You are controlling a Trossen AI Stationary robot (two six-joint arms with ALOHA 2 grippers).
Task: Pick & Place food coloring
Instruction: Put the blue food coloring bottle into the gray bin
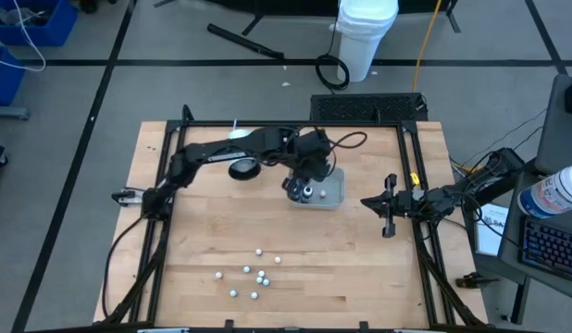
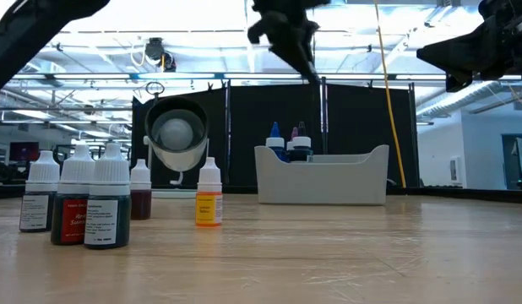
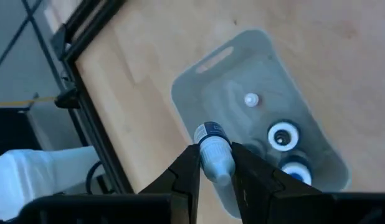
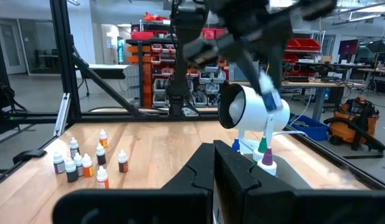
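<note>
While the left gripper (image 3: 215, 171) is hanging above the clear tray (image 3: 242, 53) with a blue-labelled food coloring bottle (image 3: 213, 151) pinched between its narrowed fingers, the bottle is pointing down toward the tray's near edge rather than its middle. Judging from the left wrist view, a release here is risking the bottle striking the rim and tipping out onto the wood, or knocking the 4 bottles already standing inside the tray. The pinch is sitting on the bottle's narrow neck end, so it may be slipping early if the arm swings.

The right gripper (image 1: 390, 218) is waiting closed and empty at the table's right edge, well apart from the tray.

The surface is a pale wooden table (image 1: 203, 231) framed by black rails. About 8 more bottles (image 1: 258, 275) are standing in a loose cluster near the front of it, well apart from the tray. A round white lamp-like fixture (image 2: 177, 133) is standing just beside the tray. Beyond the table, a white bucket (image 1: 366, 32) is sitting on the grey floor, and shelving and benches are filling the room behind.
</note>
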